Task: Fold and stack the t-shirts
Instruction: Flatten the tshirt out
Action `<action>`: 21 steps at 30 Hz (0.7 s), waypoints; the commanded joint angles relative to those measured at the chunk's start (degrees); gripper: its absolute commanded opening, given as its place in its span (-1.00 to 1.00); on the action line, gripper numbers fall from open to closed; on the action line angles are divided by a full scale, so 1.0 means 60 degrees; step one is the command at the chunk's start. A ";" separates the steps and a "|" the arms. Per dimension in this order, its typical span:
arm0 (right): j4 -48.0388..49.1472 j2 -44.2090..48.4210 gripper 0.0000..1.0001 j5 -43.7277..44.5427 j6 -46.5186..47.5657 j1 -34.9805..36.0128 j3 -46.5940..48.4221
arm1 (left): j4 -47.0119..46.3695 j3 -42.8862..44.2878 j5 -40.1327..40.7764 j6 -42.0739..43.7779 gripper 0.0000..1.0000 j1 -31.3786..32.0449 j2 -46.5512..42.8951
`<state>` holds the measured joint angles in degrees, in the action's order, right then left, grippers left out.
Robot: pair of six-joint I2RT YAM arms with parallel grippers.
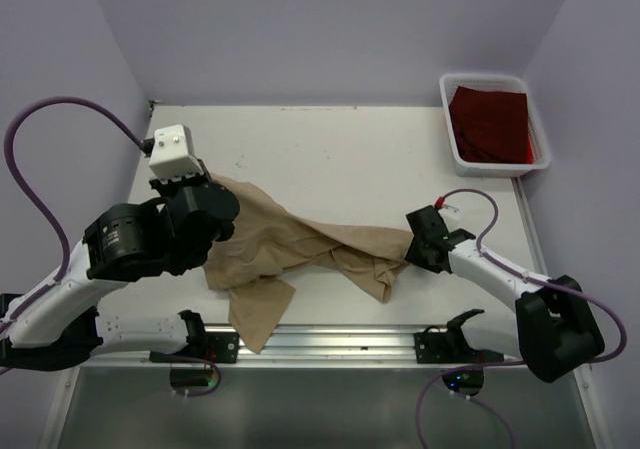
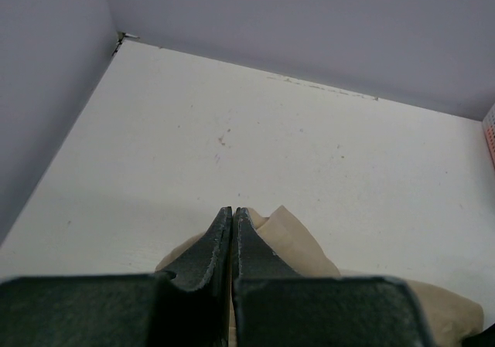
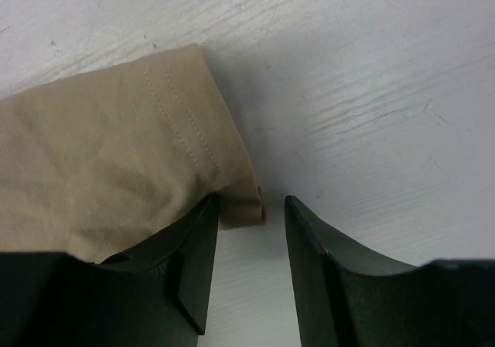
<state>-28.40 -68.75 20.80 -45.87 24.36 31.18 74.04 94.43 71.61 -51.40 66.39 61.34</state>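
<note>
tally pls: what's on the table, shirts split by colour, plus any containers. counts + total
Tan t-shirt: 1
Dark red t-shirt: 1
White bin: 1
Total: 3

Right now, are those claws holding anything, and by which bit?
The left gripper is shut on the tan t-shirt, pinching a bunched fold at one end. The right gripper straddles a stitched hem corner, jaws apart, not gripping.
</note>
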 commanded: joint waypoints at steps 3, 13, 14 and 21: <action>0.0851 -0.0537 -0.12 -0.0287 -0.0251 -0.0017 0.0062 | -0.0387 -0.0182 0.0354 -0.0047 -1.00 -0.0093 -0.0394; 0.1115 -0.1724 -0.85 -0.0404 -0.0588 -0.0017 0.0384 | -0.0402 -0.0329 0.0047 -0.0091 -1.00 -0.0093 -0.0453; 0.1145 -0.1812 -0.98 -0.0434 -0.0588 -0.0017 0.0414 | -0.0416 -0.0343 0.0032 -0.0106 -1.00 -0.0093 -0.0453; 0.0883 -0.1054 -1.00 -0.0507 -0.0179 -0.0017 0.1027 | -0.0431 -0.0373 0.0017 0.0055 -1.00 -0.0093 -0.0643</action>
<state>-22.74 -77.17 19.92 -47.24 24.29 35.66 73.82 92.01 70.11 -51.40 66.11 58.67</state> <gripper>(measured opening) 0.023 0.010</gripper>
